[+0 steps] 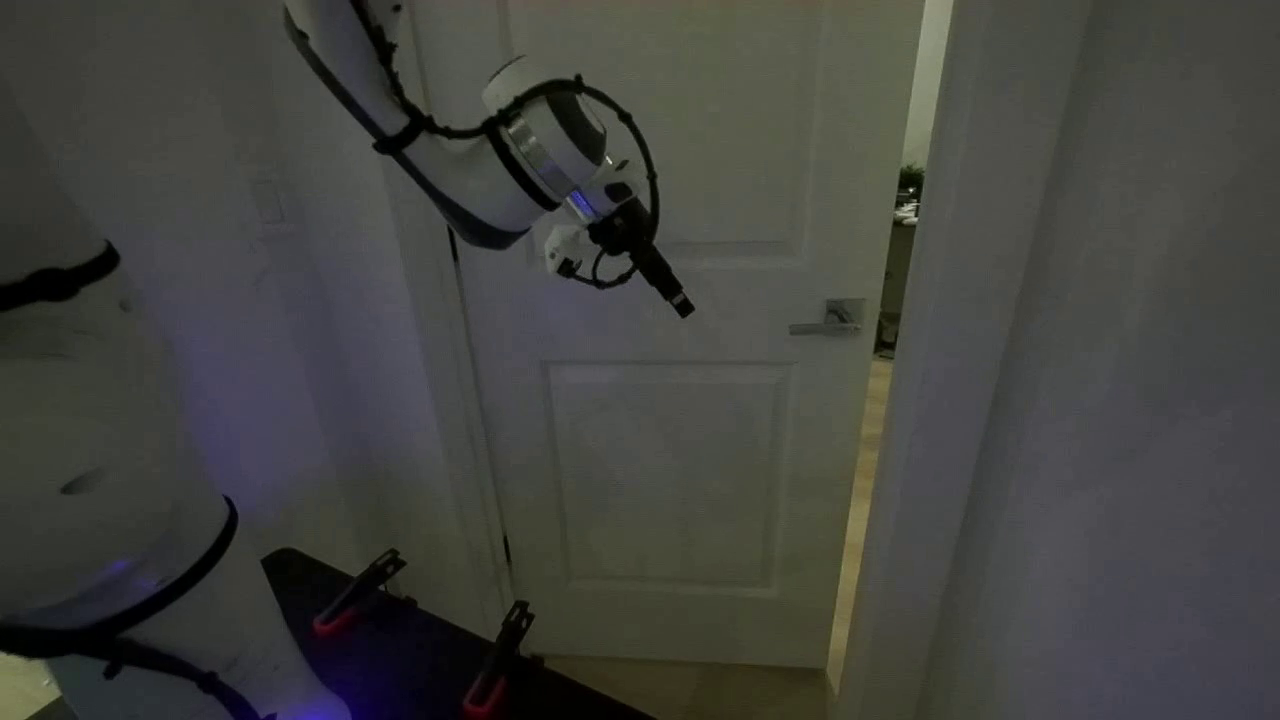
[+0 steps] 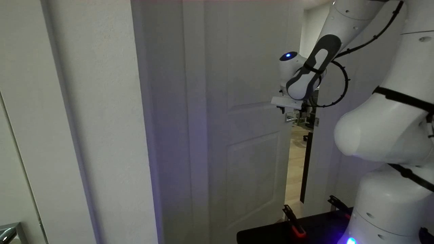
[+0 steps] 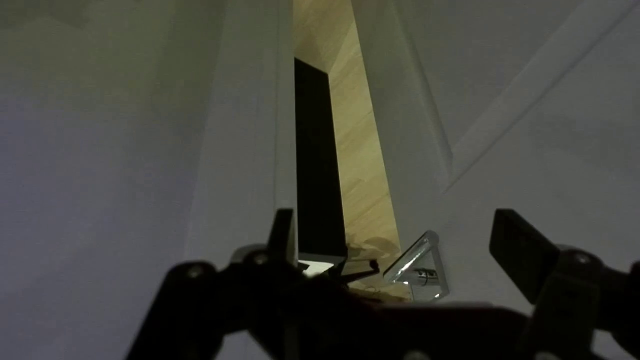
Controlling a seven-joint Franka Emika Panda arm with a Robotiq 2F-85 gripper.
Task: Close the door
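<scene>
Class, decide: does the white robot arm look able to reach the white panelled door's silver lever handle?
Probably yes: nothing visible stands between the open, black, two-fingered gripper and the lever handle.

One panelled door (image 1: 690, 350), two clamps (image 1: 360, 590) (image 1: 500, 655), one arm (image 2: 383, 135), one claw (image 3: 395, 235)

Black tabletop (image 1: 412, 660), two clamps (image 1: 502, 650) at edge.

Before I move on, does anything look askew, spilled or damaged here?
Nothing stands out as spilled or damaged. The door is ajar, with floor visible past it, but that fits a closing job not yet done. Its handle looks level.
</scene>
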